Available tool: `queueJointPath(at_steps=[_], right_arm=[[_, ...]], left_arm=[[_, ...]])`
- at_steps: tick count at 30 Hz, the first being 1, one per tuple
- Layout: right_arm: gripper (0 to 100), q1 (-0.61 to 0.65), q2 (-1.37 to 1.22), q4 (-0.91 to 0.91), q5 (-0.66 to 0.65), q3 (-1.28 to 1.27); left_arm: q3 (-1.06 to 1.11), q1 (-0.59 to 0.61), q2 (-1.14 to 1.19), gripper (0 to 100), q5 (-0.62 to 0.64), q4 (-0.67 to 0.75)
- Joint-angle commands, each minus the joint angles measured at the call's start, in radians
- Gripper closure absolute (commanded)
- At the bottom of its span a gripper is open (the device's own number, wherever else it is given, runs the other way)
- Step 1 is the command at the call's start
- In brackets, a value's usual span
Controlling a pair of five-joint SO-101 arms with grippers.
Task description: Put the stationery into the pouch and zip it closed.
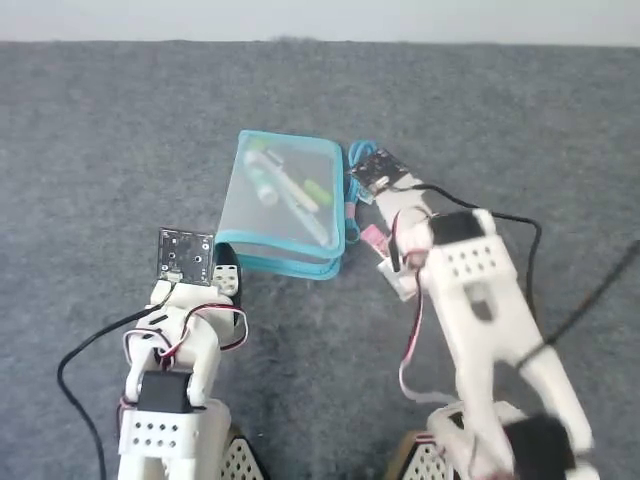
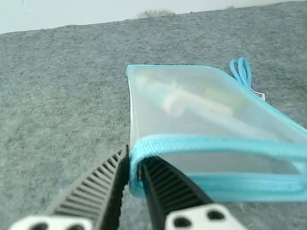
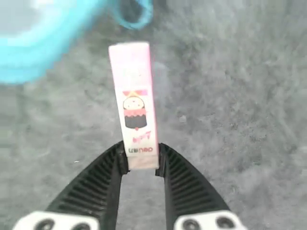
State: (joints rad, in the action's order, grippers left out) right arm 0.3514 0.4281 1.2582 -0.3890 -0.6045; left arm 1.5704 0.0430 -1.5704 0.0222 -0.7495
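Pouch of translucent plastic with turquoise binding (image 1: 285,205) is seen lying on the grey felt-like worktop (image 1: 100,150), held at its near corner by the left arm (image 1: 170,350), whose jaws are pinched on the binding. The right arm (image 1: 480,290) is placed beside the pouch's end with the turquoise cord loop (image 2: 241,71). Pale pens and tubes (image 1: 290,190) are already inside the pouch. One pink rectangular eraser-like block (image 3: 134,100) is left outside, just beside that end, gripped at one end by the right jaws. The mouth is judged unzipped, so insertion and zipping remain. Bare worktop is left all round the pouch, its far edge well apart.
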Motion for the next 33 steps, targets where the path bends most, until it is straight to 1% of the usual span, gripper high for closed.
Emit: queueJointPath(at_steps=[1,6,9,12,18,23,28,30,33], right_arm=[[99.1,0.090,0.191,0.048,0.015,-0.003],[99.1,0.246,0.311,0.071,0.014,-0.006],[99.1,0.351,0.315,0.051,0.008,0.000],[99.1,0.403,0.282,0.025,0.012,0.002],[99.1,0.409,0.084,0.033,0.014,0.094],[99.1,0.407,-0.082,0.077,0.017,0.203],[99.1,0.404,-0.196,0.082,0.083,0.308],[99.1,0.383,-0.223,0.084,0.086,0.342],[99.1,0.329,-0.242,0.085,0.133,0.390]], left_arm=[[-0.004,0.002,-0.017,99,-0.009,0.048],[-0.004,-0.002,-0.017,99,-0.009,0.048],[0.008,-0.049,-0.018,99,-0.009,0.046],[0.015,-0.080,-0.018,99,-0.011,0.048],[0.012,-0.083,-0.018,99,-0.011,0.049],[0.013,-0.080,-0.018,99,-0.011,0.061],[0.013,-0.084,-0.018,99,-0.011,0.060],[0.013,-0.084,-0.018,99,-0.011,0.060],[0.013,-0.084,-0.018,99,-0.011,0.060]])
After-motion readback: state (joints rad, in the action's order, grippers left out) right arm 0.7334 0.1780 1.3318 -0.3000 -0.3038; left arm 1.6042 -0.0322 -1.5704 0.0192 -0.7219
